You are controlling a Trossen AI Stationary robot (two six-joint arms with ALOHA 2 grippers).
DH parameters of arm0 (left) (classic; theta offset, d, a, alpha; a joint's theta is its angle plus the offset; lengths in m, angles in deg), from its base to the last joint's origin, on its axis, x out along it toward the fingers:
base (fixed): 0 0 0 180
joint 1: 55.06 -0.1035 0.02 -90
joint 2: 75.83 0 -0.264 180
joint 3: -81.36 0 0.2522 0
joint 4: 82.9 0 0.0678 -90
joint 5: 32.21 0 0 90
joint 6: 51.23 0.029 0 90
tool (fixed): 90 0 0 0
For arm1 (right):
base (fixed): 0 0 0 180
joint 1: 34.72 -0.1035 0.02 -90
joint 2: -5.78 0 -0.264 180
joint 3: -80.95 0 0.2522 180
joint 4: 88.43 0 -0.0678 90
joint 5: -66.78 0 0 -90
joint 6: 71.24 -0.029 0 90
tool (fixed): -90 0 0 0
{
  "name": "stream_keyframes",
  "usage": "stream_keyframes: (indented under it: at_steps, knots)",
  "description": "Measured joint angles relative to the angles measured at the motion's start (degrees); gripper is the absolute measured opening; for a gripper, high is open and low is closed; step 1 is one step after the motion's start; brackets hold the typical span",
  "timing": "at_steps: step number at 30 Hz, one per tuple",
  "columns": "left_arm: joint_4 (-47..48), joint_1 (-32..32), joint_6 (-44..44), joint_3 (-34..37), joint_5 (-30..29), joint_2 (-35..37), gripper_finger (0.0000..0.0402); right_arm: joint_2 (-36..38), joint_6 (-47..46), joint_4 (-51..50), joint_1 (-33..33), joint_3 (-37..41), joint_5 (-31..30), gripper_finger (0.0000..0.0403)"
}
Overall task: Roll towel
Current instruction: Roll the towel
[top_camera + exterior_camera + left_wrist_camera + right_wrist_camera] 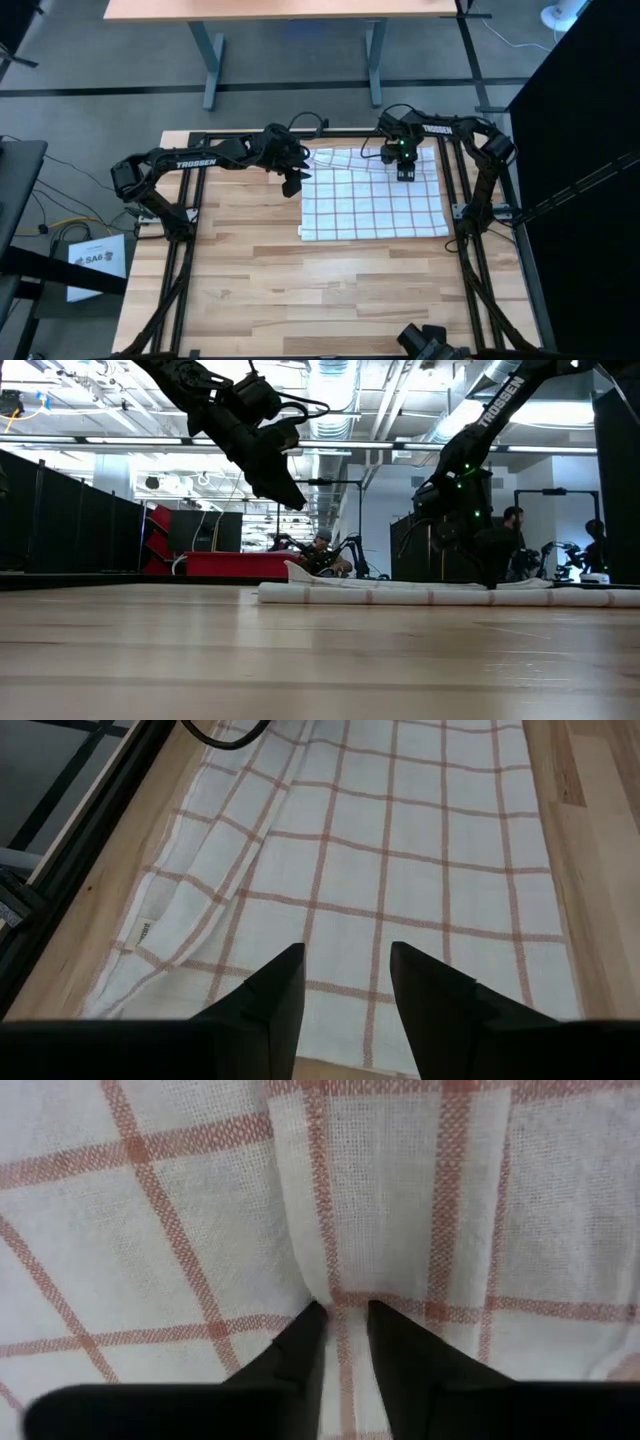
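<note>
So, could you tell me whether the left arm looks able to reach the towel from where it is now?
Probably yes. The left gripper hovers open above the towel at its left edge, with nothing between them. The right gripper is pinching a fold farther along, clear of that path.

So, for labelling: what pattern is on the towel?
White with a grid of reddish-brown lines; the towel shows best in the left wrist view.

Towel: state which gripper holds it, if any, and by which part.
The right gripper pinches a raised fold of the towel near its far edge. The left gripper hovers open above the towel's left side, holding nothing.
</note>
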Motion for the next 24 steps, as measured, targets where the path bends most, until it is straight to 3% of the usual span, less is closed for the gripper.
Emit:
stream_keyframes:
  at_steps: [4,14,24]
  knots:
    - [-0.01,-0.02,-0.05,0.0,0.0,0.0,0.0134,0.02,-0.29,-0.29,0.28,-0.01,0.1,0.0008]
    - [-0.02,-0.02,0.04,0.0,0.0,0.0,0.0134,0.31,-2.7,-6.85,2.74,-5.93,0.11,0.0001]
    - [0.11,0.0,-0.04,0.0,0.59,0.0,0.0134,0.33,-4.14,-4.16,7.19,-11.65,0.14,0.0]
